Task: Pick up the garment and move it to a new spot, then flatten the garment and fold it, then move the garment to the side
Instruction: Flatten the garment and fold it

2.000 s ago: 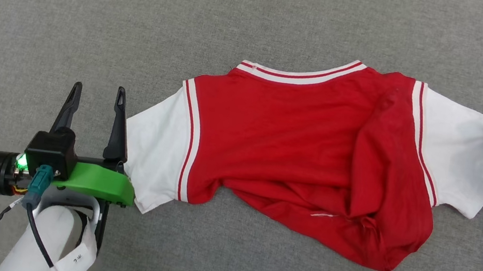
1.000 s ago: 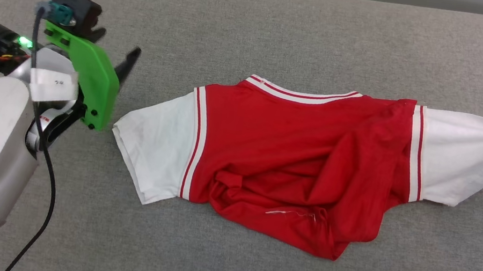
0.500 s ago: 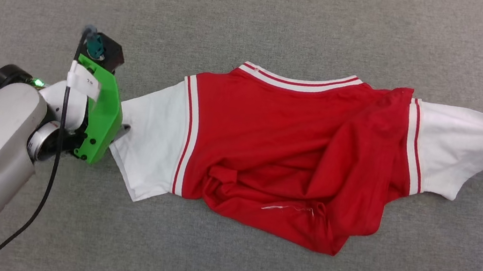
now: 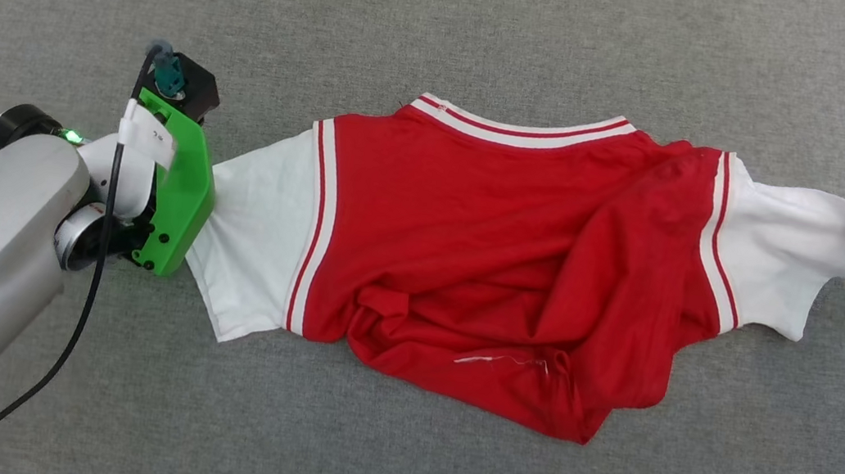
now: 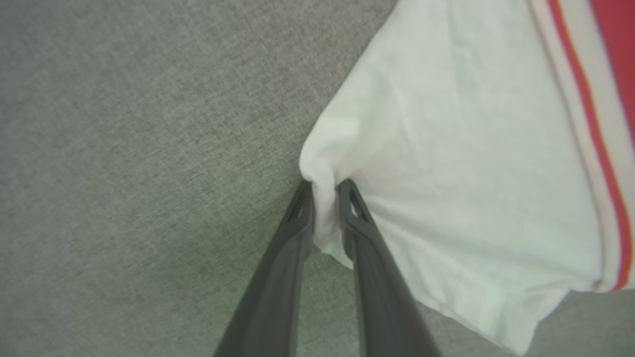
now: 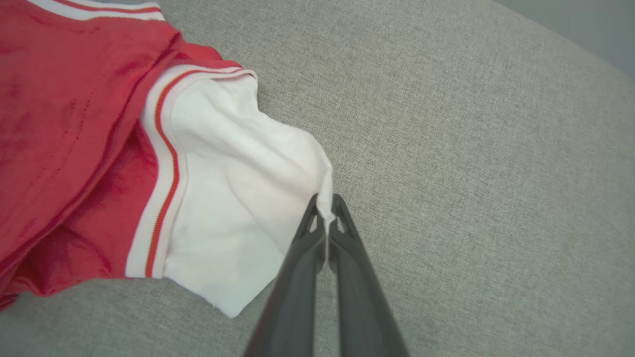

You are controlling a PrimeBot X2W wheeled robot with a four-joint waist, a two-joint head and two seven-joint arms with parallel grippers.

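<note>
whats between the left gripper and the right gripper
The garment spans the whole stretch in the head view: the left gripper pinches one end of it, the right gripper the other.

Grey fabric surface [image 4: 453,18] is lying flat, with a fine heathered weave showing evenly across the head view. In the left wrist view the same cloth is reading slightly greenish and is going darker in a soft shadow [image 5: 218,233] toward the lower middle. In the right wrist view the surface is ending in a slanting edge at the upper right. A plain blue-grey background [image 6: 607,22] is showing past it, too blurred to identify.
</note>
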